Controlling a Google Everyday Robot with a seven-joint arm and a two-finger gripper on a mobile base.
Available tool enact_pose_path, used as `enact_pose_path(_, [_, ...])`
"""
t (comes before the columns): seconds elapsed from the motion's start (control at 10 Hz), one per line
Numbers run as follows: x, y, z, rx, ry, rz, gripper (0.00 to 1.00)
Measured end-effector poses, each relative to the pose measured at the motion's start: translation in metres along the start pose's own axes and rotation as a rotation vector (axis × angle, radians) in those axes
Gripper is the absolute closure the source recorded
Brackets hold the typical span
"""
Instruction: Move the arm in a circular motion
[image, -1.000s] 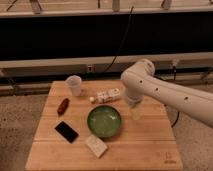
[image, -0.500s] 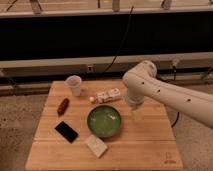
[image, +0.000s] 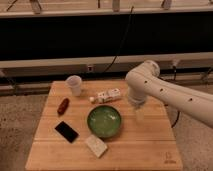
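Arm (image: 167, 94) of mine comes in from the bowl's (image: 104, 121) right. Gripper (image: 139, 114) hangs just right of the bowl; whether it's clamped or spread, I can't make out.

The arm (image: 172, 95) stretches across, bending down at its bulbous joint — claw (image: 139, 114) hanging just beneath.

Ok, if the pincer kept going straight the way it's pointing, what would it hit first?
Probably bare wood: the pincer hangs below the arm, pointing down at the table just beside the green bowl. Depth is unclear, though.
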Motion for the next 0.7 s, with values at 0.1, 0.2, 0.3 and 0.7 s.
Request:
enact_pose_path(0.1, [-0.0012,-0.0011,0.0006,-0.003,-0.002,-0.001,0.20])
enact_pose_path(0.2, [-0.0008,-0.0018,0.0012,-0.007,-0.006,-0.001,0.20])
enact_pose_path(0.3, [0.0007,-0.0025,0.0014,-0.008,-0.005,-0.002,0.20])
enact_pose_path(0.7, [0.0041,-0.0006,0.0029,-0.023,-0.001,-0.023,0.20])
